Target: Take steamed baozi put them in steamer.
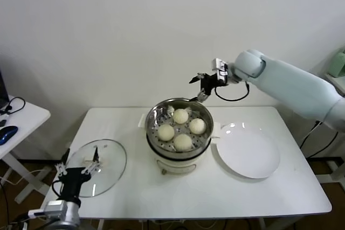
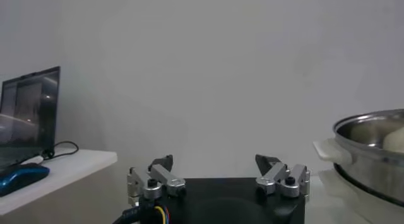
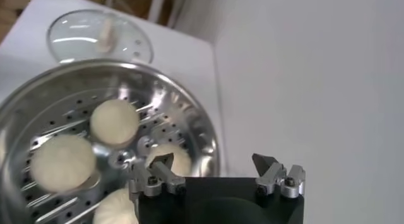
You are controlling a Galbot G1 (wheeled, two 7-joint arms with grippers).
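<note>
While empty-jawed, baozi point(image 1: 182, 129) below.

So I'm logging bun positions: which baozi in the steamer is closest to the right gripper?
The back baozi, on the steamer's far side. It lies nearest the right gripper; the other three sit farther forward.

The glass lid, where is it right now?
In the head view, the glass lid lies flat on the table's left side, beside the steamer.
</note>
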